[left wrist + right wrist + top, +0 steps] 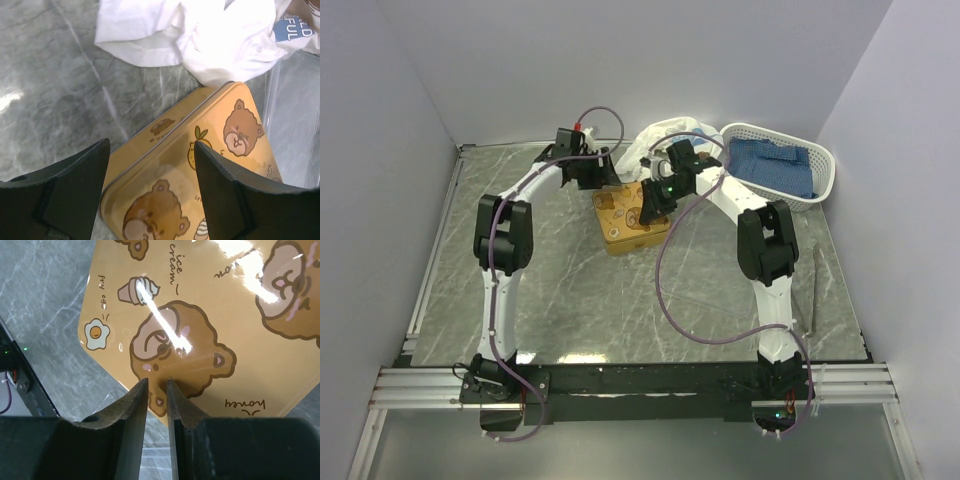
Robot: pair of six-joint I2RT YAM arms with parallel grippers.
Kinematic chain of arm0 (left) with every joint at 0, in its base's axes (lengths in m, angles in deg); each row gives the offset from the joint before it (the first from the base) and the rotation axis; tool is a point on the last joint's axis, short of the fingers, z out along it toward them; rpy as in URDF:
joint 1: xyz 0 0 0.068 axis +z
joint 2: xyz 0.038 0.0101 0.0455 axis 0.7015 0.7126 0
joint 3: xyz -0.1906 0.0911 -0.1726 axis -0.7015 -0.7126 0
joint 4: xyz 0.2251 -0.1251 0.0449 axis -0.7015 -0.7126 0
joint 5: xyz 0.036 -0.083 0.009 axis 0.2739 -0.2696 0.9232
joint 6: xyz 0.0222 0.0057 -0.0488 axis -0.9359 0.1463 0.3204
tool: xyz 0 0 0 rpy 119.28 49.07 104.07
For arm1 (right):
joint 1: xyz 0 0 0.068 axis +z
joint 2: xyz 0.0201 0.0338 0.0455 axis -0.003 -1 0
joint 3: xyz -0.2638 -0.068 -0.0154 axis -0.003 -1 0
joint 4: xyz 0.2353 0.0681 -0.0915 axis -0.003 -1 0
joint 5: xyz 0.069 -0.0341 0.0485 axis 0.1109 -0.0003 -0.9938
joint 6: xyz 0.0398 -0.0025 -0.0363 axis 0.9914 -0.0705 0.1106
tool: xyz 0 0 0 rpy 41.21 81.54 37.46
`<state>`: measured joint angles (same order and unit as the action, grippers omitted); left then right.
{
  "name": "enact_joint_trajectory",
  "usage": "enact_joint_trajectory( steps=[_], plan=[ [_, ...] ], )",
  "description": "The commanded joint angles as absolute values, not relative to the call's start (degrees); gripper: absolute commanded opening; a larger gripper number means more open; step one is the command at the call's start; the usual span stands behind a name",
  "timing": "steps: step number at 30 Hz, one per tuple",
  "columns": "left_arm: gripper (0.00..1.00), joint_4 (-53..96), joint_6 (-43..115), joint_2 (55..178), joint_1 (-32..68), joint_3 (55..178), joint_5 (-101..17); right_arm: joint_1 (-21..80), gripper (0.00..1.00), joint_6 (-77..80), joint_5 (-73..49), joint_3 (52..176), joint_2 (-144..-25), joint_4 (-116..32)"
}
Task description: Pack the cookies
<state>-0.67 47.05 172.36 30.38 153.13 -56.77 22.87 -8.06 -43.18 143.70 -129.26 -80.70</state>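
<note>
No cookies show in any view. A square golden-brown tin (626,225) with cartoon bears printed on its closed lid lies at the middle back of the table. My left gripper (603,180) is open and empty, low over the tin's left rear corner; in the left wrist view (151,145) its jaws stand wide apart above the lid (170,170). My right gripper (650,205) hangs just above the lid's right part. In the right wrist view (157,381) its jaws stand almost together with only a thin slit, nothing between them, over a bear print (210,315).
A crumpled white bag (665,135) lies right behind the tin, also in the left wrist view (200,30). A clear plastic container (295,125) sits beside the tin. A white basket (760,128) with blue cloth (775,165) stands back right. A thin metal rod (810,290) lies along the right edge.
</note>
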Motion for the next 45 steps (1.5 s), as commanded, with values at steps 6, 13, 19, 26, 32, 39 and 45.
enact_joint_trajectory(
  steps=[6, 13, 19, 26, 32, 39, 45],
  plan=[
    [0.71, -0.8, 41.6, 172.2, 28.2, 154.7, -62.1, 23.9, 0.34, -10.1, -42.5, 142.9, -127.5, -84.2],
    [0.70, 1.3, 39.9, 168.3, 28.1, 148.4, -60.1, 23.8, 0.38, -10.4, -43.6, 143.3, -126.0, -84.7],
    [0.71, 1.1, 39.0, 167.4, 28.1, 147.0, -58.6, 25.0, 0.38, -10.3, -43.9, 141.8, -125.4, -84.5],
    [0.72, 0.8, 39.7, 168.1, 27.9, 148.0, -58.6, 26.1, 0.33, -10.4, -44.2, 138.0, -124.9, -83.9],
    [0.74, -0.3, 38.5, 168.9, 27.7, 149.3, -60.0, 26.3, 0.34, -11.8, -44.7, 136.2, -123.0, -84.2],
    [0.74, 0.6, 39.0, 168.7, 27.7, 149.1, -60.7, 26.2, 0.41, -17.8, -44.8, 137.6, -117.0, -85.6],
    [0.74, 1.3, 39.3, 168.2, 27.7, 148.1, -61.9, 26.0, 0.40, -26.2, -42.2, 132.3, -111.9, -83.3]
  ],
)
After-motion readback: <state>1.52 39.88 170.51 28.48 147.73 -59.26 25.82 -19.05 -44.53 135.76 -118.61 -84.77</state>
